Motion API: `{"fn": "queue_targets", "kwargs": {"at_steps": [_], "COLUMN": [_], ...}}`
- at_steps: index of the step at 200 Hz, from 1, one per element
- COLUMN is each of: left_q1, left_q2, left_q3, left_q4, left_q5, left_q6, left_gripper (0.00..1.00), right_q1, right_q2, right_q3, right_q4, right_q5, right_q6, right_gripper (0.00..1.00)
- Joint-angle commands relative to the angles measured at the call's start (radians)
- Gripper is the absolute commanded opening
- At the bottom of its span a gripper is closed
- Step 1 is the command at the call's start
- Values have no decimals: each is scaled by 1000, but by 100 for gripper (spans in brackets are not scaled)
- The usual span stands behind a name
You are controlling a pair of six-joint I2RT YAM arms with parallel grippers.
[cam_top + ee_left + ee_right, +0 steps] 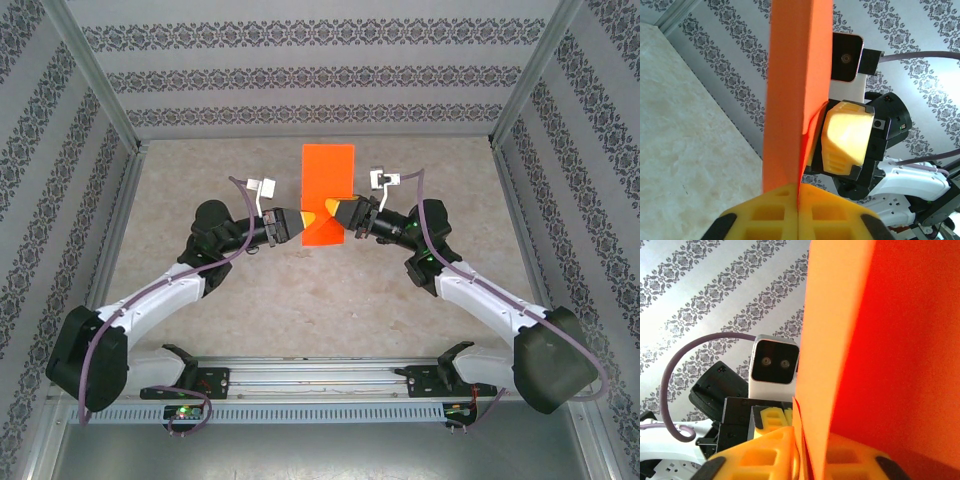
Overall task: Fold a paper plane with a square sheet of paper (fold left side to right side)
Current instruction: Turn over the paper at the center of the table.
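The square sheet of paper [328, 190] is bright orange-red, folded into an upright strip and held above the table at mid-scene. My left gripper [296, 224] grips its lower left edge. In the left wrist view the two yellow fingers meet, with the paper [795, 90] pinched in the seam of the left gripper [799, 200]. My right gripper [338, 213] faces it from the right. In the right wrist view the right gripper [810, 450] has its fingers a little apart, and fanned layers of the paper [890, 340] stand loose between them.
The beige tabletop [200, 200] lies under the arms, with patterned walls on three sides and metal frame posts [100, 80] at the corners. Each wrist view looks across at the other arm; the left wrist camera housing [774, 360] is close behind the paper.
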State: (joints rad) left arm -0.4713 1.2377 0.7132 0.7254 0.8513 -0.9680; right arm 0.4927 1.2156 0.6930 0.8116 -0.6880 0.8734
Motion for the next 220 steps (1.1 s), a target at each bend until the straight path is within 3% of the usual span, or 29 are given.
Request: {"fn": "queue_targets", "kwargs": {"at_steps": [1, 43, 67, 117, 148, 178, 220], "left_q1": [-7, -7, -7, -10, -38, -133, -349], "left_q2": [-34, -85, -118, -197, -215, -189, -85], "left_q3": [20, 46, 85, 222, 335, 438, 525], "left_q4": [-55, -251, -450, -946, -1231, -1460, -1651], "left_q5": [-16, -33, -47, -180, -353, -586, -967], "left_q6": [45, 118, 195, 424, 549, 615, 562], "left_gripper": [0, 0, 0, 0, 0, 0, 0], "right_q1": [-20, -58, -87, -106, -112, -118, -142], "right_q2": [-48, -172, -258, -410, -463, -485, -472], "right_q3": [-28, -76, -93, -86, -69, -64, -63], "right_q4": [7, -212, -371, -732, -928, -1061, -1192], "right_q5": [22, 91, 140, 288, 453, 613, 747], "right_q6": [-8, -102, -169, -355, -437, -471, -443], "right_gripper": [20, 32, 35, 59, 77, 97, 98]}}
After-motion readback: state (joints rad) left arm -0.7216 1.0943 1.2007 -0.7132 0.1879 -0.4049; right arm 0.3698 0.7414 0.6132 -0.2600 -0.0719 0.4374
